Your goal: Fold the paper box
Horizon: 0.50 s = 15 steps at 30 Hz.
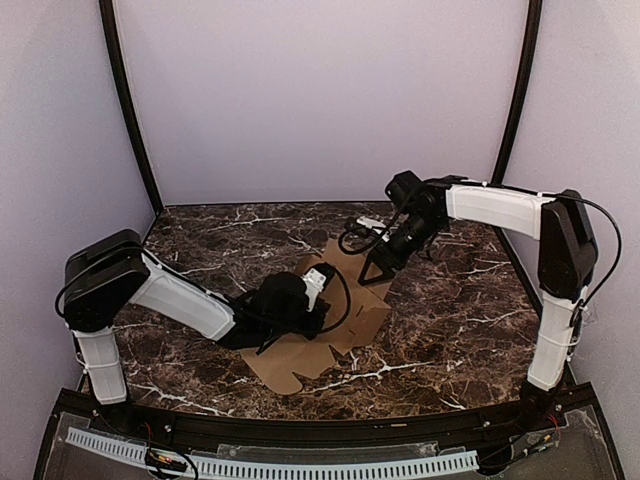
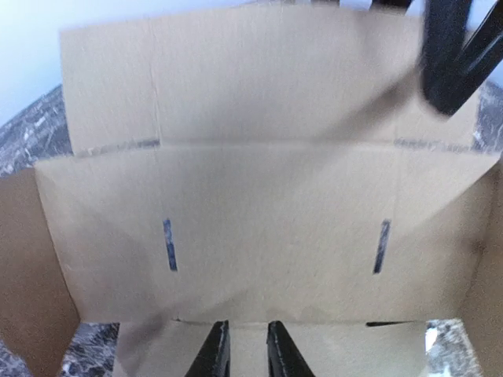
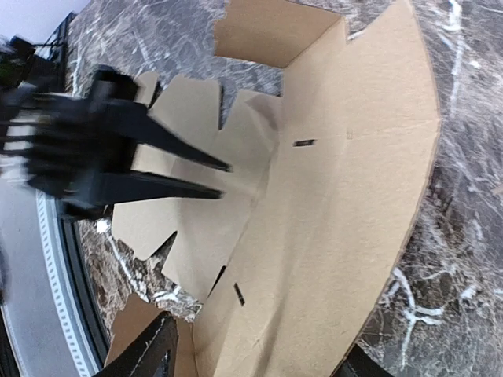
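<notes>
Plain brown die-cut cardboard paper box point(image 1: 335, 325), flaps partly raised, on a dark marbled table point(image 1: 470, 330).
Right gripper point(image 1: 375, 272) at its one o'clock, fingers released and spread; left gripper point(image 2: 242, 355) at nine, fingers nearly together, grasp unclear.

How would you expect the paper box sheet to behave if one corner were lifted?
Probably light and floppy: the paper box is thin, scored cardboard, bending along its creases. Likely to slide on the smooth marble table when pushed.

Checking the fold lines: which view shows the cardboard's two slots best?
The left wrist view: both slots face the camera on the cardboard. The right wrist view shows them small and slanted; in the top view they show only faintly.
</notes>
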Available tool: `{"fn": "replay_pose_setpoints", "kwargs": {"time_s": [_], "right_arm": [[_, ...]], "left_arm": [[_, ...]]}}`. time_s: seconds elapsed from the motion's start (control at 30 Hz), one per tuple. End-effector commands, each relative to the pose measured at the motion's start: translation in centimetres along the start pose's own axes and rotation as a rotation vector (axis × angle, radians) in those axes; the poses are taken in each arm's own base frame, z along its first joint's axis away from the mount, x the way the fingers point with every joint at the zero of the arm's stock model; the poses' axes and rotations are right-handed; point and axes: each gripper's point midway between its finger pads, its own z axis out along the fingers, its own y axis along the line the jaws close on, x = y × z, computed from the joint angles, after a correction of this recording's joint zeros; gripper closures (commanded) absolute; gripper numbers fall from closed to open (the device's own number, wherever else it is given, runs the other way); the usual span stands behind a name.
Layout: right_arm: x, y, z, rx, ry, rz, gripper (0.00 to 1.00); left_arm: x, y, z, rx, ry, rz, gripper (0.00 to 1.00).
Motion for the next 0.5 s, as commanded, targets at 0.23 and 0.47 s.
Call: {"fn": "replay_pose_setpoints", "kwargs": {"time_s": [0.23, 0.47], "right_arm": [[-1.7, -2.4, -0.1, 0.092, -0.020, -0.021, 0.67], [-2.6, -2.4, -0.2, 0.081, -0.022, -0.038, 0.82]], "left_arm": [[-6.4, 3.5, -9.1, -0.096, -0.100, 0.049, 0.62], [-5.0, 9.1, -11.7, -0.175, -0.034, -0.082, 0.41]]}}
